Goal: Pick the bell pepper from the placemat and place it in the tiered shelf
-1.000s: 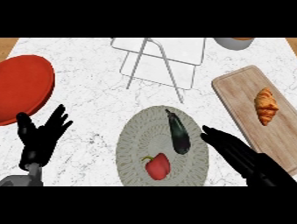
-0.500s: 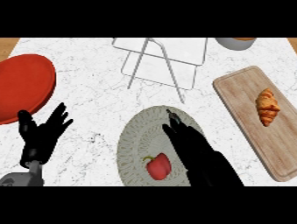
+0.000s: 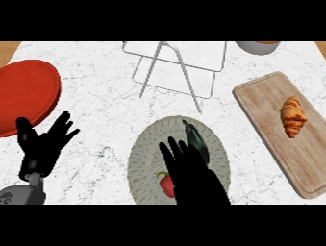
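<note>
**Black hand over the pepper on the placemat**

Black fingers of the right hand [image 3: 191, 174] lay stretched out over the round grey placemat [image 3: 143, 161], pointing up the view, straight and holding nothing. The red bell pepper [image 3: 167, 185] showed just at the hand's left side, still on the placemat's lower part, partly hidden by the palm; whether the hand touched it could not be told. A dark aubergine [image 3: 194, 139] lay on the same placemat just beyond the fingertips, its length running up and down the view, with the fingers overlapping its near end.

Beyond the placemat, at the far edge of the white marble counter [image 3: 101, 91], stood the tiered shelf [image 3: 176, 67], a white wire-framed rack, well apart from the pepper. To the right lay a wooden cutting board [image 3: 307, 158] with a croissant [image 3: 294, 116] on it. A grey bowl [image 3: 257, 46] showed at the top edge.

At the left, the left hand [image 3: 43, 144] rested open with fingers up, near a red plate [image 3: 16, 98].
</note>
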You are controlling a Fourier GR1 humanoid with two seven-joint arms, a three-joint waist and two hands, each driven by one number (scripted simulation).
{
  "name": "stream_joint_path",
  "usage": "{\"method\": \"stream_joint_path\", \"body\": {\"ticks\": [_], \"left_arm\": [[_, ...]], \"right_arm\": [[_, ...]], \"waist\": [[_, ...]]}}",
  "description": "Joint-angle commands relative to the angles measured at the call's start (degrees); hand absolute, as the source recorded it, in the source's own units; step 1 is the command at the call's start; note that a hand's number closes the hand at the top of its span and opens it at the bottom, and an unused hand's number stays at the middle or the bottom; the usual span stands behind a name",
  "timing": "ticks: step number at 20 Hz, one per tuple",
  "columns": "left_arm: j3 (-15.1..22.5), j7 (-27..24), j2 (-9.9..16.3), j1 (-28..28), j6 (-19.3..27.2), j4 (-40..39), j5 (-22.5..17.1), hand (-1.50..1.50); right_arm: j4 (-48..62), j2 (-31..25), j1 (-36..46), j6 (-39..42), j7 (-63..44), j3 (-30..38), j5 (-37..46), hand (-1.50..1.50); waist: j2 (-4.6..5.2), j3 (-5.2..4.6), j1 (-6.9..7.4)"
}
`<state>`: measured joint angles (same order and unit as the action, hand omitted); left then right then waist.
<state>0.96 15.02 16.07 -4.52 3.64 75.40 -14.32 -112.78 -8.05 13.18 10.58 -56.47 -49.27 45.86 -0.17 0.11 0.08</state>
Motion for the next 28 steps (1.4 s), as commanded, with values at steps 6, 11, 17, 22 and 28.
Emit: {"method": "stream_joint_path", "body": {"ticks": [6, 11, 17, 22, 28], "left_arm": [[0.43, -2.85, -4.04, -0.36, 0.98, -3.18, 3.44, 0.0], [-1.57, -2.91, -2.81, 1.87, -2.13, -2.32, 2.35, 0.0], [-2.07, 3.52, -3.24, -0.48, -0.72, 1.96, 3.38, 0.0], [-4.95, -1.61, -2.47, -2.81, -3.31, -5.7, 3.59, 0.0], [-4.84, 0.66, -3.11, -1.35, -3.16, -2.42, 5.35, 0.0]], "right_arm": [[3.11, 3.27, -4.58, 0.23, -1.9, -1.76, 9.57, -1.5], [11.75, 6.63, -4.85, -4.43, 2.2, -1.18, 13.57, -1.5], [11.88, 5.39, -8.67, -4.52, 4.74, -0.68, 16.08, -1.5], [16.49, 4.08, -7.72, -7.94, 8.72, 3.28, 18.03, -1.5], [16.08, 5.78, -7.51, -5.69, 9.3, 4.77, 19.58, -1.5]], "waist": [[0.15, -0.12, -0.24], [0.19, -0.12, -0.06], [0.14, -0.1, -0.13], [0.2, -0.12, -0.3], [0.15, -0.11, -0.18]]}}
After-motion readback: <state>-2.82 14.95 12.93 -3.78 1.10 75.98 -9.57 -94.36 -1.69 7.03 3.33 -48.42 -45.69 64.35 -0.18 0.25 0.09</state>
